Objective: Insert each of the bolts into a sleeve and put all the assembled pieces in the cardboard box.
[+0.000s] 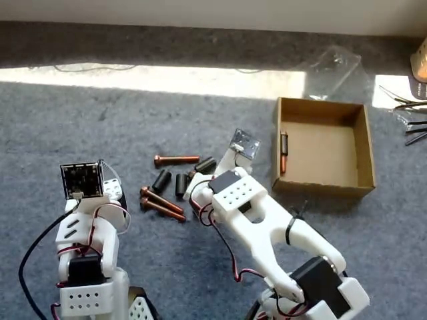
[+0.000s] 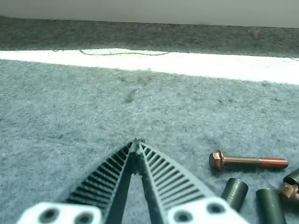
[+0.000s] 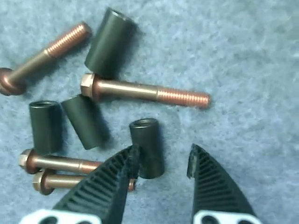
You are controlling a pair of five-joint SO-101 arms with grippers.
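the right gripper (image 3: 165,154) hangs low over the pile, jaws about half open and holding nothing. a dark sleeve (image 3: 147,148) sits between them, hard against one finger with a gap to the other. the left gripper (image 2: 136,145) is off to the side over bare carpet (image 2: 93,107), jaws shut tight and empty.

the main risk, as i judge it, is a lopsided pinch. if the jaws close from here, the near finger meets the sleeve first and could roll or tip it away instead of trapping it. the pair of bolts (image 3: 58,170) lying side by side next to that finger could get caught or dragged too. the finger seems to sit over their threaded ends, though i can't tell whether it touches them. the carpet is soft, so a sleeve pressed down may tilt.

a long bolt (image 3: 145,91) lies crosswise just beyond the sleeve, its head touching a fat sleeve (image 3: 110,42). two more sleeves (image 3: 45,126) stand close together beside the pair, and another bolt (image 3: 42,56) lies at the pile's edge. that crowding leaves little room for the fingers.

the cardboard box (image 1: 323,188) stands near the pile, with one assembled piece (image 1: 283,152) against its near wall. a carried piece must clear that wall. a plastic bag (image 1: 333,63) and some cables (image 1: 412,127) lie beyond the box.
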